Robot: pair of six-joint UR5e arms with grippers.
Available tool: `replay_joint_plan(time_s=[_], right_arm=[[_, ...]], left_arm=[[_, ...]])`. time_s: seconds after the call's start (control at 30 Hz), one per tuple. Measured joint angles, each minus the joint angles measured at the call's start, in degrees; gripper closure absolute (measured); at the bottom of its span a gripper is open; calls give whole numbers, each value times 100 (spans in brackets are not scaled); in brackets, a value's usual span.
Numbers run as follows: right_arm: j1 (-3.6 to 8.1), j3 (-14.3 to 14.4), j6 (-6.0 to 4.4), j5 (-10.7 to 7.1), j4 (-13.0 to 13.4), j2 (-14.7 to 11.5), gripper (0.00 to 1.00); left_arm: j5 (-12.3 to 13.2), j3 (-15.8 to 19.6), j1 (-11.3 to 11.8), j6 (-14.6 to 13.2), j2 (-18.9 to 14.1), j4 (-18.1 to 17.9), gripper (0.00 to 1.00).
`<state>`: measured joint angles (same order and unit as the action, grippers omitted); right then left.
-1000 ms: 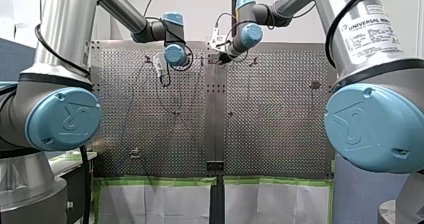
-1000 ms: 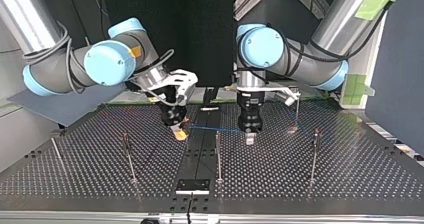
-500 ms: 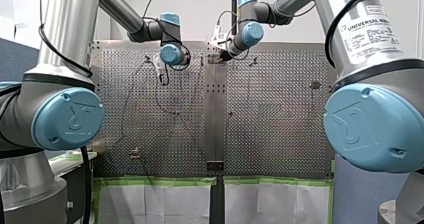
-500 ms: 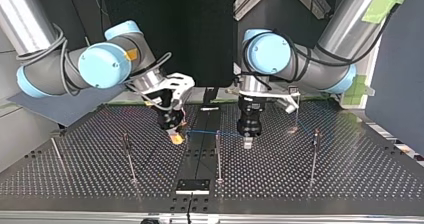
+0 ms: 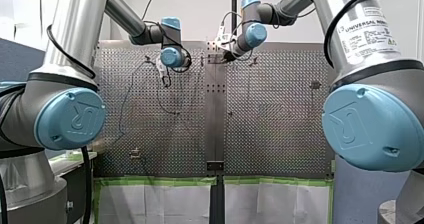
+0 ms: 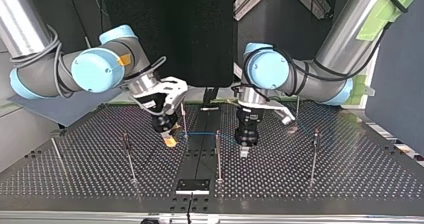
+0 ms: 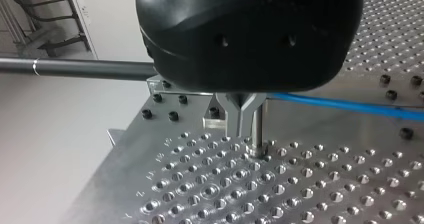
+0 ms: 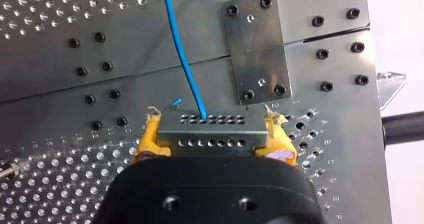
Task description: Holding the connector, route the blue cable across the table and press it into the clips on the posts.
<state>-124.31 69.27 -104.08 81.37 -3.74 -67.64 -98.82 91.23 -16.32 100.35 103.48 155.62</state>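
Currently clamping the connector (image 8: 210,129) tight in the right gripper's (image 8: 214,142) yellow pads (image 8: 148,144) and stretching the blue cable (image 8: 182,54) low over the table's (image 6: 350,184) middle to the left gripper (image 7: 241,116) — pinching narrow there — judging it light, limp, kink-prone, and best gripping at the rigid connector.

Tabletop (image 6: 300,184) is perforated metal, two halves with a plain centre strip (image 6: 200,156) down the middle. In the top view a small plate (image 6: 192,185) sits on the strip's near end. Slim uprights stand in the holes. The middle post (image 6: 218,154) is just right of the strip and the left post (image 6: 129,156) is on its other side. The right post (image 6: 313,156) is well out right, with a thin rod (image 6: 56,154) far left.
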Motion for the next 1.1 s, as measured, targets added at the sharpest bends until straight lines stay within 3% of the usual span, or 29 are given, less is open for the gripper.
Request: replay_joint_plan(time_s=[0.27, 0.73, 1.1], right_arm=[[140, -8, -49, -108, 44, 13, 100], [393, -84, -73, -234, 100, 203, 100], [444, -440, -56, -266, 100, 443, 100]], left_arm=[[50, -264, 45, 15, 316, 41, 99], [126, -405, 186, 14, 351, 124, 97], [126, -407, 189, 19, 346, 141, 97]])
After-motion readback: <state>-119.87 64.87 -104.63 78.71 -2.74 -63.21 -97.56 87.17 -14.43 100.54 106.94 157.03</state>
